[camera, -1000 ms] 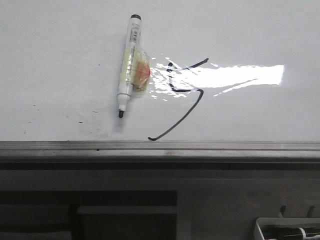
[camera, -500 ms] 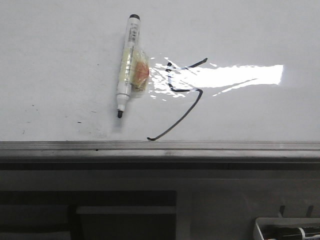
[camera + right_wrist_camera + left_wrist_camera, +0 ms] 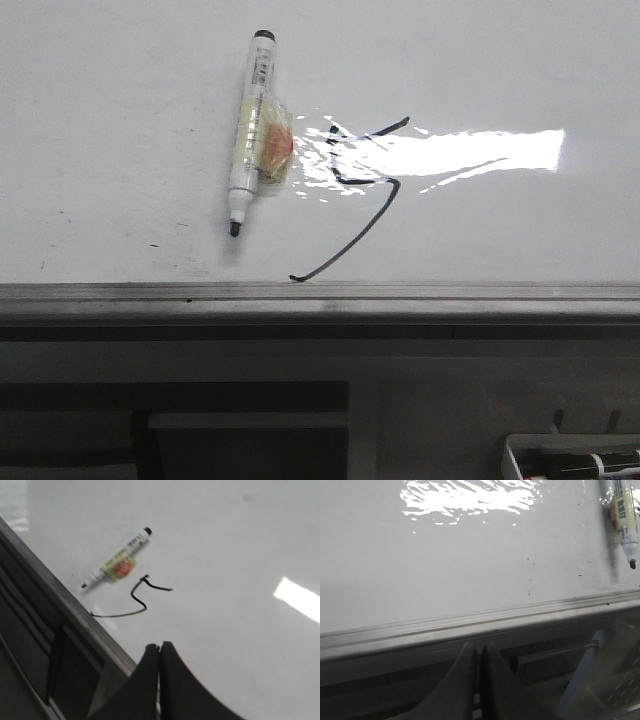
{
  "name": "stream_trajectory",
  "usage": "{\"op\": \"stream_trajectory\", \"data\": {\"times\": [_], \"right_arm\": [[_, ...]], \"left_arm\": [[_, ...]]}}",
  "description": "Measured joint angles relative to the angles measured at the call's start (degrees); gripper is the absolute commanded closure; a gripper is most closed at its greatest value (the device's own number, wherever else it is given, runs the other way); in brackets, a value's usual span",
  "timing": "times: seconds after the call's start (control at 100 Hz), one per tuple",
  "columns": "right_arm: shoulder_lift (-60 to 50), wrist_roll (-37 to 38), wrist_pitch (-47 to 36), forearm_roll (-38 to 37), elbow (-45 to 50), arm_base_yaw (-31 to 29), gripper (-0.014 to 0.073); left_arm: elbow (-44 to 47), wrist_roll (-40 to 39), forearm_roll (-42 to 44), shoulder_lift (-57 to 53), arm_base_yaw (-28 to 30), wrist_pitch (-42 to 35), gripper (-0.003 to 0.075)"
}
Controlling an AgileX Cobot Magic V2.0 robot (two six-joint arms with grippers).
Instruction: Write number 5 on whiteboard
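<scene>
1. Drawn and done, by the look of it: the number 5 (image 3: 352,190) in thin black strokes on the whiteboard (image 3: 120,120), just beside the glare patch (image 3: 470,150) and near the grey frame edge (image 3: 320,292).
2. Taped to the board beside the figure, apart from its strokes: the marker (image 3: 250,135), cap off, held by neither arm.
3. Pressed together on nothing, in the left wrist view: the left claw (image 3: 478,652), low in front of the frame edge and well apart from the marker (image 3: 623,515).
4. Likewise closed and empty: the right claw (image 3: 160,652), over bare board, well apart from the number 5 (image 3: 137,597) and the marker (image 3: 116,565).
5. Judged step in hand: pulling clear with the writing complete. Best done by lifting both arms straight away from the board, with no sweep across the ink and no nudge to the taped marker.
6. Orientation, front view: long axis of the number 5 slanted, top dash up and to the right, small vertical beneath it, long hooked tail running down and leftward to end just above the frame edge.
7. Marker's long axis nearly upright in the same view, slightly tilted: dark writing tip toward the frame edge, black butt end away from it.
8. Partly seen in the lower right corner, front view: a white tray (image 3: 520,450) with what looks like another marker; details too small to tell.
</scene>
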Motion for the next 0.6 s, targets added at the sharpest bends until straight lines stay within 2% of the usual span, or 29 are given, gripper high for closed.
{"op": "stream_trajectory", "data": {"times": [0.15,0.25,0.39,0.6], "right_arm": [[0.0,18.5,-6.6,-11.7,7.7,-6.2,0.0643],[0.0,27.6,-11.6,-15.0,15.1,-11.2,0.0643],[-2.6,30.7,-14.5,-16.2,23.0,-15.5,0.0643],[-9.7,31.3,-7.4,-16.5,23.1,-16.3,0.0643]], "left_arm": [[0.0,0.0,0.0,0.0,0.0,0.0,0.0741],[0.0,0.0,0.0,0.0,0.0,0.0,0.0741],[0.0,0.0,0.0,0.0,0.0,0.0,0.0741],[0.0,0.0,0.0,0.0,0.0,0.0,0.0741]]}}
